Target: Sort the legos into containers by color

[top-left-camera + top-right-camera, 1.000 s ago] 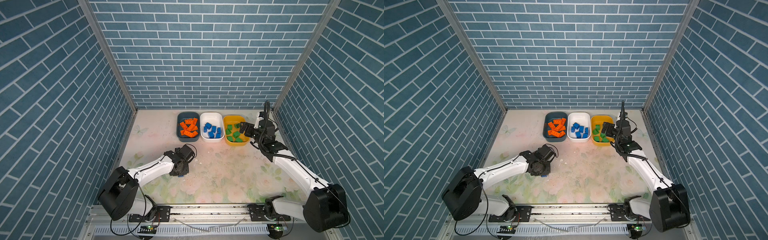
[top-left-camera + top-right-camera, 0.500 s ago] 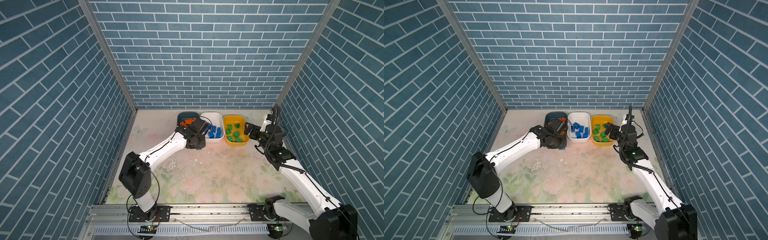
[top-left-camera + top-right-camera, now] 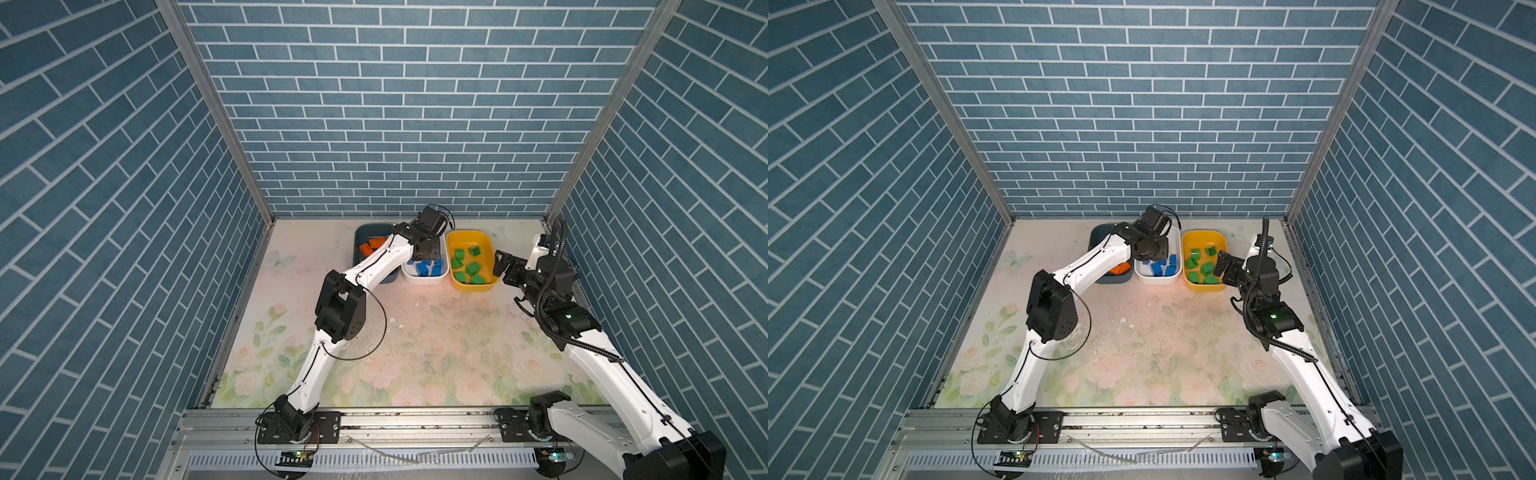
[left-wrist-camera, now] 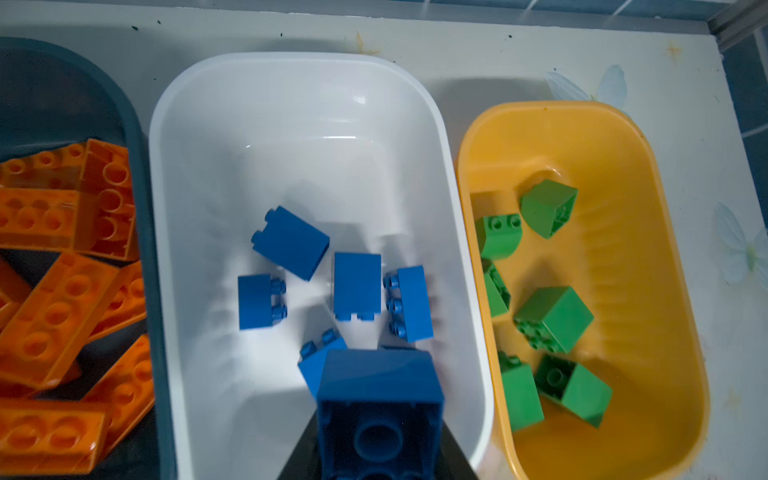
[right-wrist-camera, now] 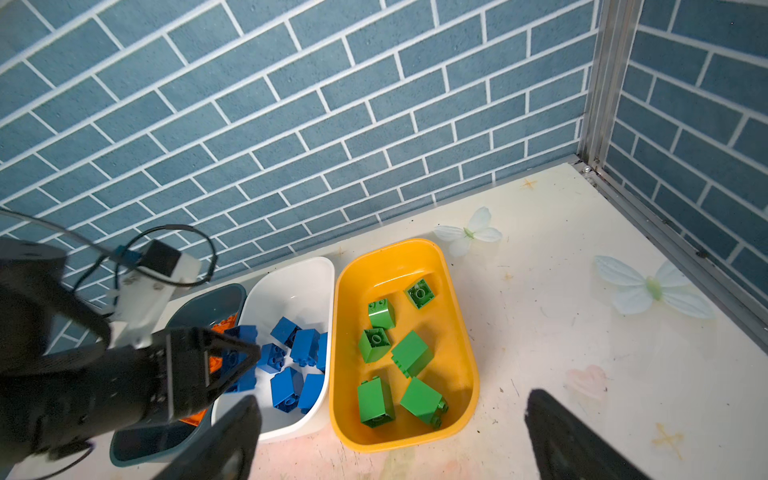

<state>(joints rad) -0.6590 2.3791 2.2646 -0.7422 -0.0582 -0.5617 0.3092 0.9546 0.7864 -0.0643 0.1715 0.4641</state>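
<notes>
While clamped, chunky hollow-bottomed blue brick (image 4: 380,409).

- Table (image 3: 415,345): pale floral print, dirt specks (image 3: 419,353) mid-area.
- On it, by back wall, 3 tubs close side by side: teal tub (image 3: 360,235), white tub (image 3: 424,279), yellow tub (image 3: 467,237); white betw. the other two.

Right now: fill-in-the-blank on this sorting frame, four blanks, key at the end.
The lego shut in the left gripper is ____ in color.
The container below that lego is ____.
The yellow container holds only ____ legos.
The right gripper has its jaws ____ and holds nothing.
Missing words: blue; white; green; open.
</notes>
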